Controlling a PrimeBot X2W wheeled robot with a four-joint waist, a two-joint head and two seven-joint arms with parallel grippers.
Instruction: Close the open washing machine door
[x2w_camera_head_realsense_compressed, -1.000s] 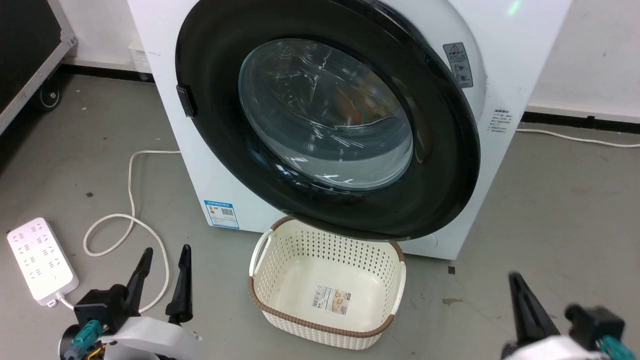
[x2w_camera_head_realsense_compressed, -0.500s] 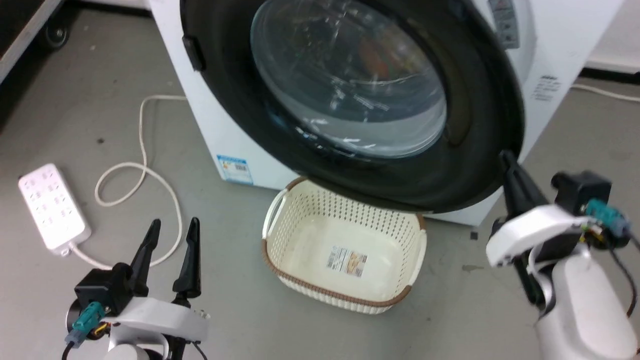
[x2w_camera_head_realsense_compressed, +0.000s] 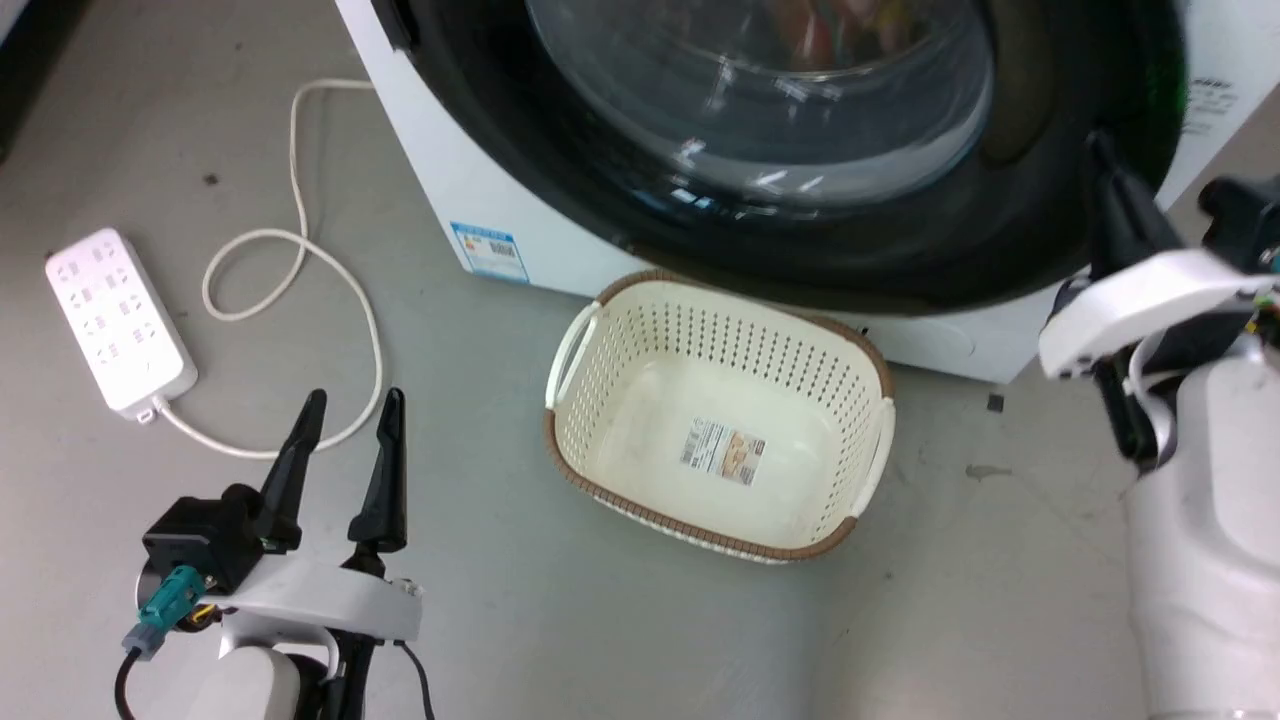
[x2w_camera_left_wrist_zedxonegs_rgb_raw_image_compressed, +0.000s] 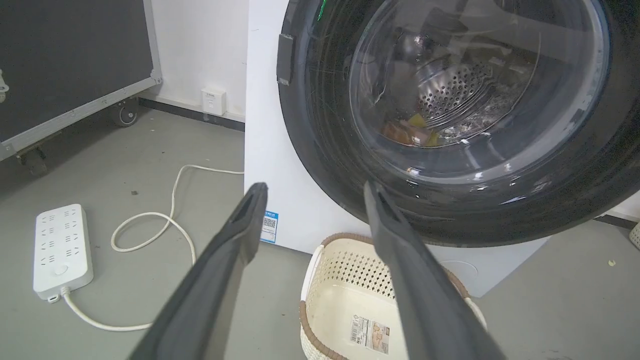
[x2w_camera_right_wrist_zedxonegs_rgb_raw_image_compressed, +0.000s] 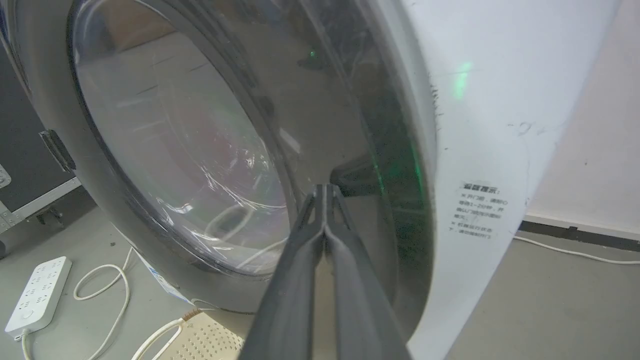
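Floor: grey concrete, carrying everything here; no bench is showing.

Washing machine: white front-loader, standing at the far side of the scene and taking up most of the far middle.

Washing machine door: black-rimmed with a clear bulging centre, lying across the machine's front. Its right edge is sitting close against the white panel, though whether it is latching cannot be told.

Basket: cream and perforated, sitting on the floor just near of the machine, below the door's lower rim.

Right tool: fingers pressing together with nothing between them, tips pointing at the door's black rim on its right side. They are looking to be touching it or just short of it.

Left tool: fingers standing apart, holding nothing, hovering near left, well apart from the door.

Power strip: lying on the floor at the left.

Step in hand: pushing the door home with the right tool's joined tips, by my reading.

Next move: pressing straight toward the machine on that right rim until the catch is engaging, while keeping the tips from sliding onto the glass.
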